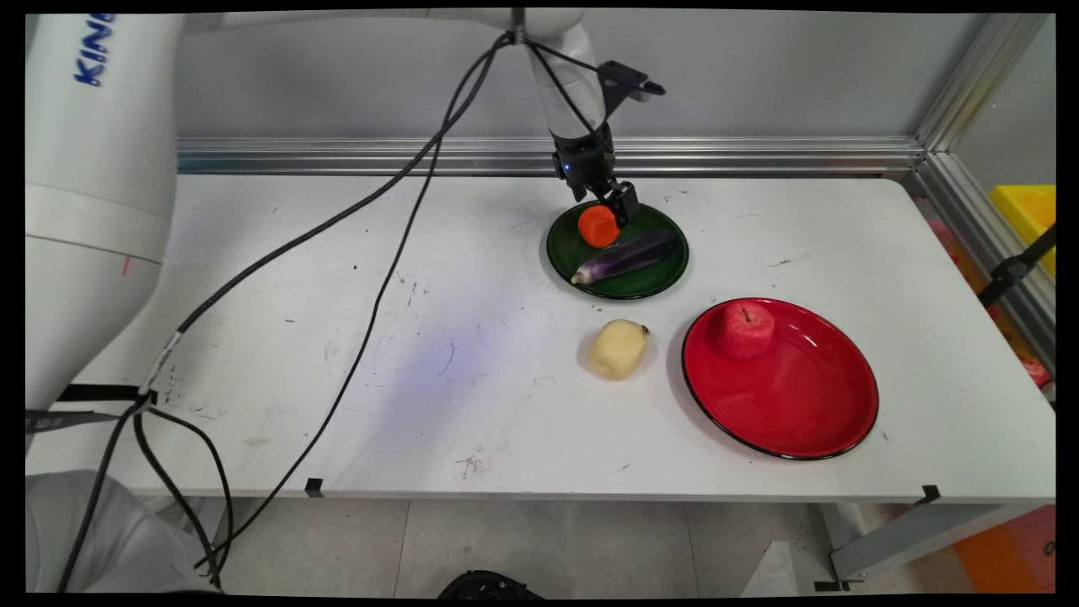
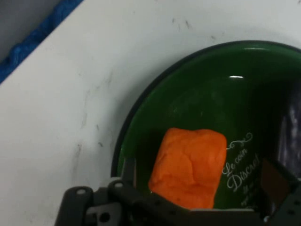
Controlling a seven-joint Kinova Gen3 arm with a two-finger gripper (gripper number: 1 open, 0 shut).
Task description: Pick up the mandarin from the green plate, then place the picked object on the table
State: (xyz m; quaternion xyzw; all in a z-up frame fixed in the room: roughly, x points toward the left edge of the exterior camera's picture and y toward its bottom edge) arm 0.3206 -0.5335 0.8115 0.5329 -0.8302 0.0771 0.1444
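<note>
My gripper (image 1: 610, 212) hangs low over the far side of a dark green plate (image 1: 653, 285), open. An orange chunk, like a piece of carrot (image 1: 598, 226), lies on the plate between the jaws. In the hand view the orange chunk (image 2: 190, 165) rests on the green plate (image 2: 141, 122). The left finger (image 2: 128, 172) stands just beside it, and the right finger (image 2: 275, 181) stands well apart, with white lettering on the plate showing in the gap. A purple eggplant (image 1: 625, 257) lies on the same plate, nearer the camera than the chunk.
A pale yellow pear (image 1: 618, 349) lies on the table in front of the green plate. To its right is a red plate (image 1: 792, 405) with a red apple (image 1: 746, 330) on it. Black cables (image 1: 379, 287) trail across the table's left half. A yellow bin (image 1: 1028, 211) stands off the right edge.
</note>
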